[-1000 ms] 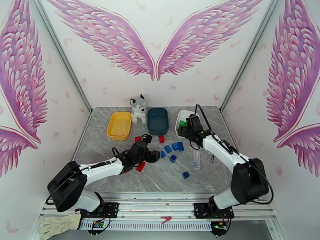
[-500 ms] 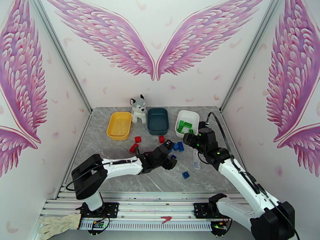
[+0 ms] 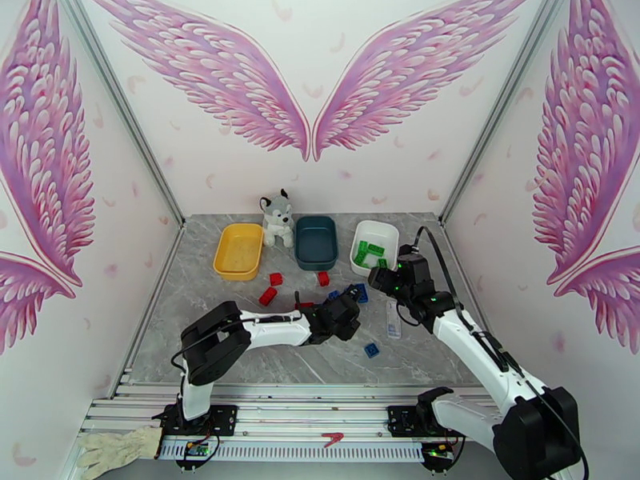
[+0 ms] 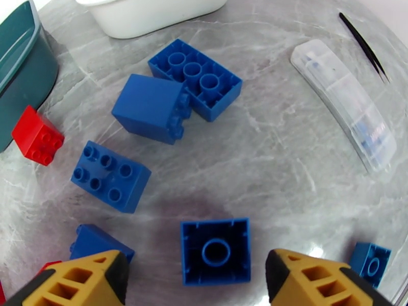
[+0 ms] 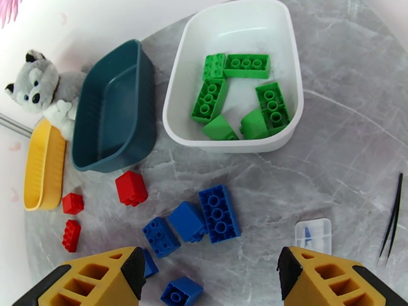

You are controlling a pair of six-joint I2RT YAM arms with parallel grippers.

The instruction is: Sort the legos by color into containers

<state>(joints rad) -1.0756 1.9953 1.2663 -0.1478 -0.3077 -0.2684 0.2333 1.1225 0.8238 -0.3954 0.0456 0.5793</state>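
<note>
In the left wrist view my left gripper [image 4: 196, 269] is open, its yellow fingers [image 4: 81, 279] on either side of an upside-down blue brick [image 4: 215, 251] on the table. More blue bricks [image 4: 109, 175] lie just beyond, with one red brick [image 4: 36, 134]. Seen from above, the left gripper [image 3: 348, 311] is low over this blue cluster. My right gripper [image 5: 209, 274] is open and empty, hovering near the white tray [image 5: 176, 98], which holds several green bricks [image 5: 209, 100]. The teal tray [image 5: 86, 128] and the yellow tray [image 3: 238, 251] hold no bricks. Red bricks [image 3: 269, 296] lie in front of the yellow tray.
A husky plush [image 3: 276, 218] sits between the yellow and teal trays. A clear plastic case [image 4: 347, 108] and black tweezers [image 4: 364, 44] lie right of the blue bricks. One blue brick [image 3: 372, 350] lies apart, nearer the front edge.
My left gripper has swung right from the red bricks to the blue cluster. The right gripper has drawn back from over the white tray to just off the tray's front right corner.
</note>
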